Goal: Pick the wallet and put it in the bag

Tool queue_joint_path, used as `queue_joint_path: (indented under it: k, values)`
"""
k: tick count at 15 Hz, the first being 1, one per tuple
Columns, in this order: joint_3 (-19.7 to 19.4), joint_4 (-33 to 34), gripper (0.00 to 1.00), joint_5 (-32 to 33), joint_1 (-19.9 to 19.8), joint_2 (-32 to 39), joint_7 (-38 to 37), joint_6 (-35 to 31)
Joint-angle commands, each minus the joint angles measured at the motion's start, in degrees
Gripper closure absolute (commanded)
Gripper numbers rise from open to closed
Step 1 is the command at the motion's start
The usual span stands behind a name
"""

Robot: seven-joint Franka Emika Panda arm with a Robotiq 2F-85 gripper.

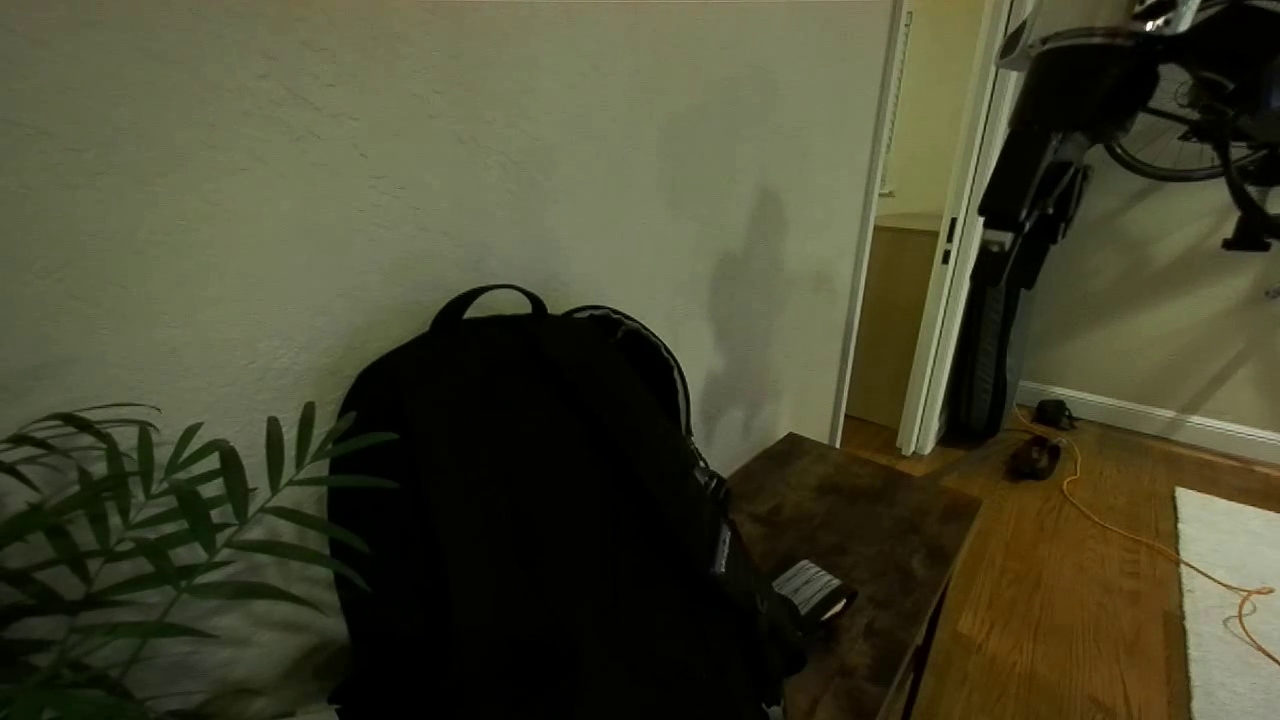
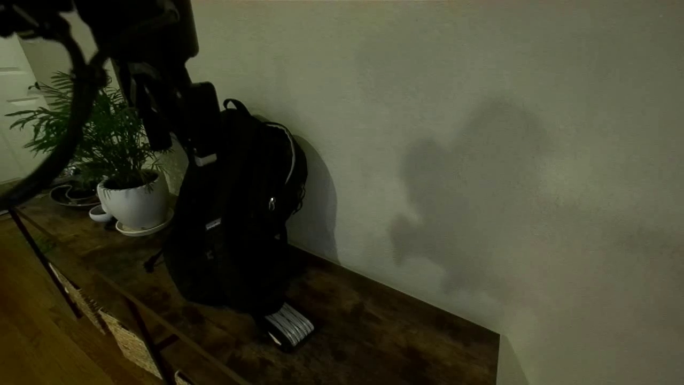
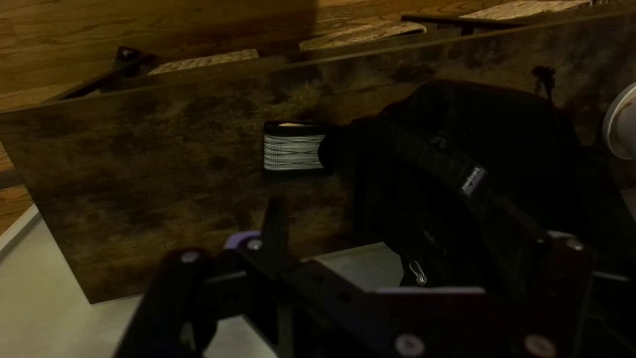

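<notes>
Bag point(image 1: 540, 510): upright on the desk point(image 2: 374, 342), near a plant point(image 2: 120, 155)
Wallet point(image 3: 294, 151): I see it lying just beside the bag
Pincer point(image 2: 183, 153): I have it released, jaws apart

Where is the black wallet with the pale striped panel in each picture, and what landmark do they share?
In an exterior view: black, pale-striped wallet, low, right of centre.
In an exterior view: wallet near the bottom, left of centre.
In the wrist view: wallet slightly above and left of centre.
Shared landmark: large black fabric backpack, beside it.
</notes>
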State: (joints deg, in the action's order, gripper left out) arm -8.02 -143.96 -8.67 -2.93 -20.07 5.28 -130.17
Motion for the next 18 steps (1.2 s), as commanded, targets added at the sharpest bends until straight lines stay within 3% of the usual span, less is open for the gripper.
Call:
queue_joint_path:
  k: [1, 9, 18]
  values:
    - [-0.15, -0.77, 0.0, -1.33, 0.62, 4.44, 3.68, -4.48]
    - [1.07, -0.57, 0.0, -8.21, 2.07, 16.4, 10.56, -18.85]
    - [3.59, 0.64, 0.0, -7.16, 0.73, 20.41, 9.72, -18.43]
